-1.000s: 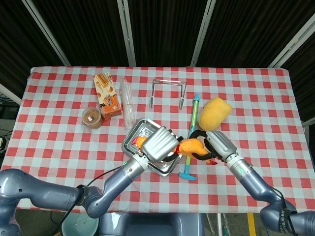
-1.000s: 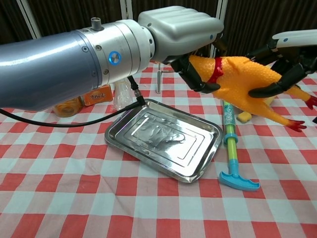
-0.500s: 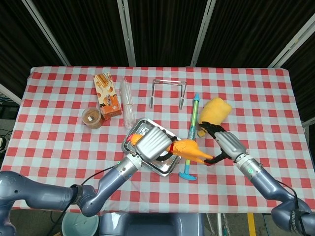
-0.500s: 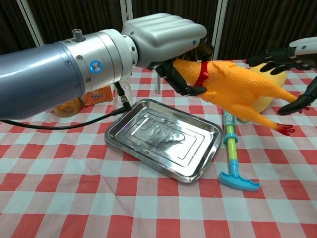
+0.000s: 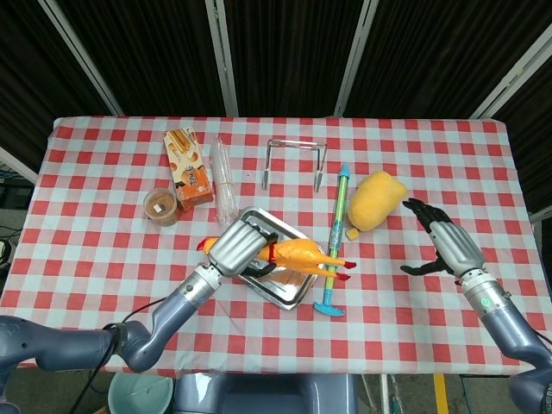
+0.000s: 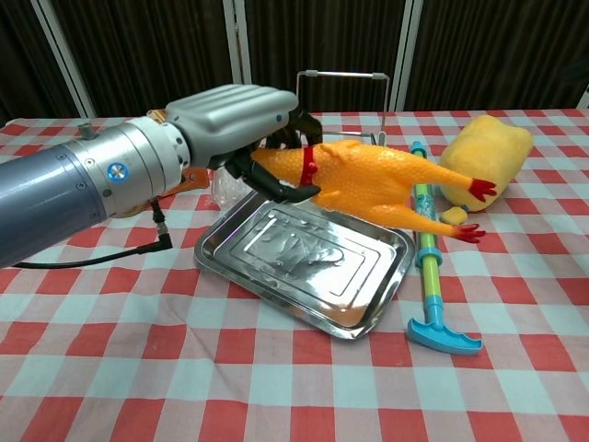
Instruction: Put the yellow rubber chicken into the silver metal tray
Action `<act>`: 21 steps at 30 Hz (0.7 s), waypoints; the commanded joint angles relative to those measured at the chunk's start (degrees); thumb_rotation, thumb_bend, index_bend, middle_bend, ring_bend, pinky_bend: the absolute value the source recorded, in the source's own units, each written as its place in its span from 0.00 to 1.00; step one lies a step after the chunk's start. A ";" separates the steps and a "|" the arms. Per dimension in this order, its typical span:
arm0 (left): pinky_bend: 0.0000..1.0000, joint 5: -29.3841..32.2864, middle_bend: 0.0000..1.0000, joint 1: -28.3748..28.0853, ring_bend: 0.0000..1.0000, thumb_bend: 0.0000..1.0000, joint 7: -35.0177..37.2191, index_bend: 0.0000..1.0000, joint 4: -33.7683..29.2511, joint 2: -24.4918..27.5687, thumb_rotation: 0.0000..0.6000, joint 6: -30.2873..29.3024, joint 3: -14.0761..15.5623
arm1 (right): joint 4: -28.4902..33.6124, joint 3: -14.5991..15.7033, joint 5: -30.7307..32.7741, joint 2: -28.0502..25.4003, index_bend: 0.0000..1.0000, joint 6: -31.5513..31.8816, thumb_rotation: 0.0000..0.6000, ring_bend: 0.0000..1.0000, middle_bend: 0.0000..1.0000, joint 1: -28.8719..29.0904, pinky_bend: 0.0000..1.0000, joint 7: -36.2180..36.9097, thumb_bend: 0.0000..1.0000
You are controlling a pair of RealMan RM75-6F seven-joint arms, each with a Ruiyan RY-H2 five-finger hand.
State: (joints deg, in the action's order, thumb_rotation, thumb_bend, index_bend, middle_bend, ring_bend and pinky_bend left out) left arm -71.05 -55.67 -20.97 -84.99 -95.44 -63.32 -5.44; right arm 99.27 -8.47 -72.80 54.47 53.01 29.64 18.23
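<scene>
My left hand grips the yellow rubber chicken by its neck and head end. The chicken hangs lengthwise in the air just above the silver metal tray, with its red feet pointing right past the tray's edge. Its body hides much of the tray in the head view. My right hand is open at the right side of the table, well away from the chicken, and does not show in the chest view.
A blue-and-green toy pump lies right of the tray. A yellow plush sits to the right of it. A metal rack, a clear bag, an orange box and a brown cup stand further back.
My right hand let go of the chicken and pulled away to the right. My left hand carried the chicken left and lower, over the tray.
</scene>
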 commanded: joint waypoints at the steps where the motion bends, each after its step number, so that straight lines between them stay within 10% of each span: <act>1: 0.61 -0.97 0.65 2.31 0.58 0.55 4.72 0.59 6.78 -4.18 1.00 0.58 0.55 | -0.72 -0.05 -0.85 0.03 0.00 2.22 1.00 0.00 0.00 -1.34 0.04 0.75 0.10; 12: 0.44 2.20 0.58 3.66 0.49 0.28 6.67 0.53 15.65 -11.72 1.00 4.35 -2.25 | -1.50 -0.72 -3.09 1.19 0.00 4.86 1.00 0.00 0.00 -2.47 0.04 3.28 0.10; 21: 0.12 2.62 0.13 6.11 0.08 0.05 5.27 0.04 7.96 -6.47 1.00 4.67 -2.63 | -1.67 -1.15 -3.01 1.32 0.00 5.99 1.00 0.00 0.00 -3.15 0.04 3.40 0.10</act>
State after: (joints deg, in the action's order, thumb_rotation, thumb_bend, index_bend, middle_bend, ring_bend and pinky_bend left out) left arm -68.39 -50.79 -15.33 -74.52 -103.83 -57.70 -7.90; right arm 97.59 -9.55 -75.79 55.80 58.79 26.62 21.70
